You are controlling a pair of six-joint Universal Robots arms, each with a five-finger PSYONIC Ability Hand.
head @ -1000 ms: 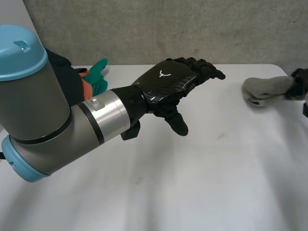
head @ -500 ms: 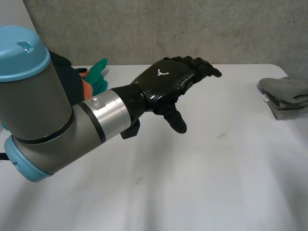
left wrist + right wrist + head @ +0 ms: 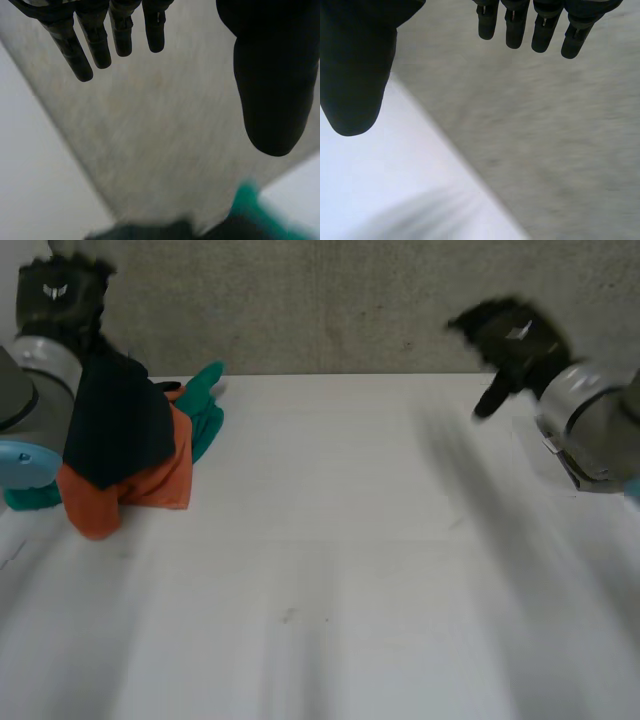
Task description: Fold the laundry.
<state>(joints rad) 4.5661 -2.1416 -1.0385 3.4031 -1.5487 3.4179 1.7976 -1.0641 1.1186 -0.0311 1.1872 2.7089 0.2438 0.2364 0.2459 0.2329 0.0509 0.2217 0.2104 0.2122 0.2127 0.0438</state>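
A laundry pile lies at the table's far left: a black cloth (image 3: 120, 425) over an orange cloth (image 3: 150, 480), with a teal cloth (image 3: 205, 405) behind them. My left hand (image 3: 58, 295) is raised above the pile's back corner. Its fingers (image 3: 100, 40) are straight and the thumb stands apart, open and empty, with the teal cloth (image 3: 250, 205) below it. My right hand (image 3: 515, 340) hangs open over the table's far right, fingers (image 3: 520, 25) straight, nothing in it. A folded grey cloth (image 3: 558, 462) lies mostly hidden behind the right arm.
The white table (image 3: 330, 570) stretches bare between the pile and the right arm (image 3: 590, 425). A grey concrete wall (image 3: 320, 300) runs along the table's back edge.
My right hand let go of the grey cloth, which lay folded at the right edge, then rose in front of it. My left arm pulled back from mid-table to above the pile.
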